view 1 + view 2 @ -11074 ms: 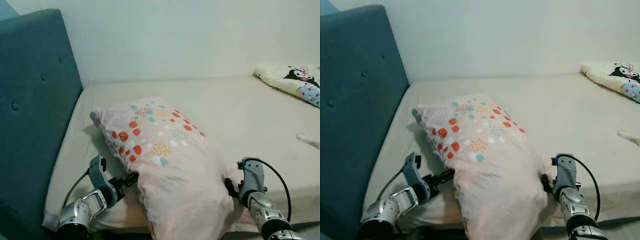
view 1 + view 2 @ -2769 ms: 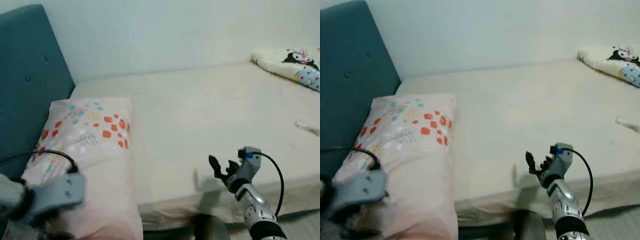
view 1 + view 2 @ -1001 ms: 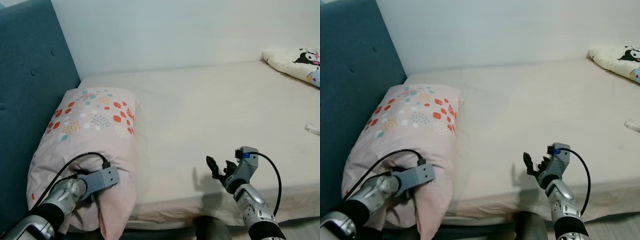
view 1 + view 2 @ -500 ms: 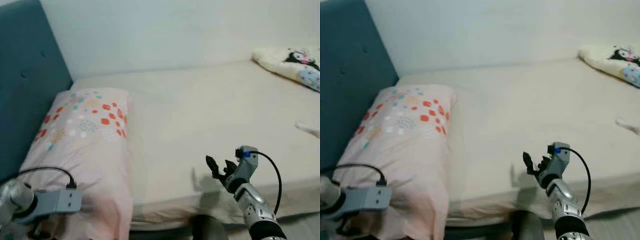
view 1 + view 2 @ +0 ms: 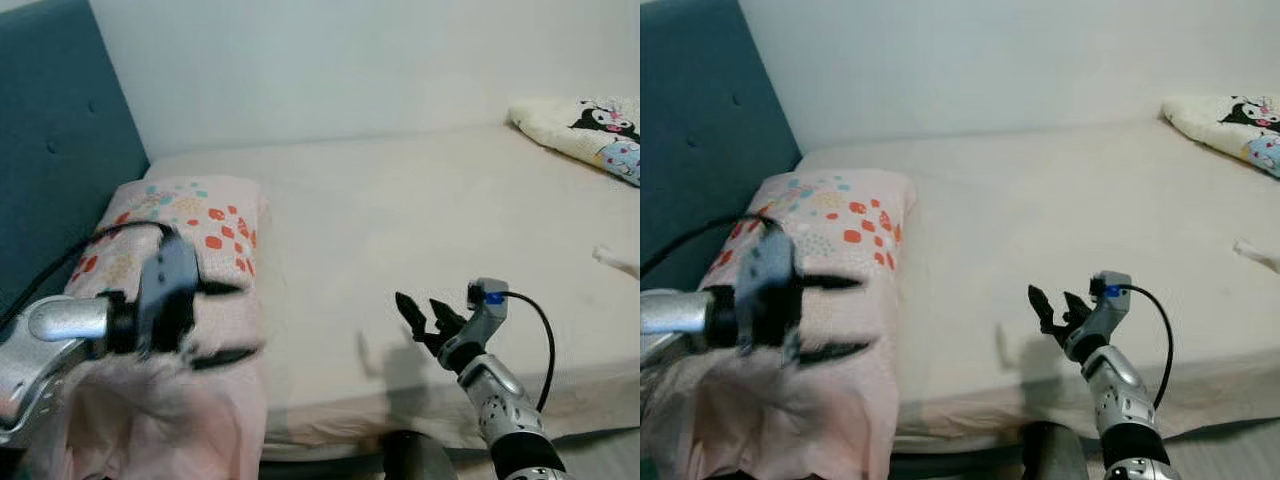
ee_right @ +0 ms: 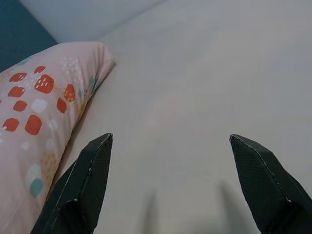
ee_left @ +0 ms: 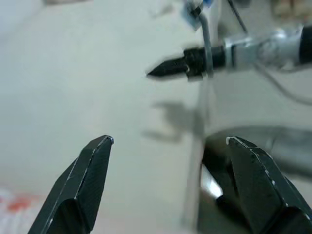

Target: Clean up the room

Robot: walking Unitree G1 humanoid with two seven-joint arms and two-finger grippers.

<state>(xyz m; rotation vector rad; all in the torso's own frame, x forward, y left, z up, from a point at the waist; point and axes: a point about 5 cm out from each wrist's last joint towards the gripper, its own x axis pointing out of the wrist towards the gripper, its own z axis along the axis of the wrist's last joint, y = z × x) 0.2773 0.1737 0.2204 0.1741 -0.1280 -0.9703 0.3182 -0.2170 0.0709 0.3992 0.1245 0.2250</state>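
Currently: pillow [image 5: 190, 300] placed by headboard [image 5: 60, 160]; my left gripper [image 5: 235, 322] and right gripper [image 5: 418, 312] both released, empty. Next, I judge: quilt [image 5: 585, 135].

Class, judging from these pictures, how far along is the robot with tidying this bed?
Looks done: the patterned pillow lies at the head of the bed beside the blue headboard. In hand: nothing; the left gripper is open above the pillow and the right gripper is open over the sheet. Left: the cartoon blanket at the far corner.
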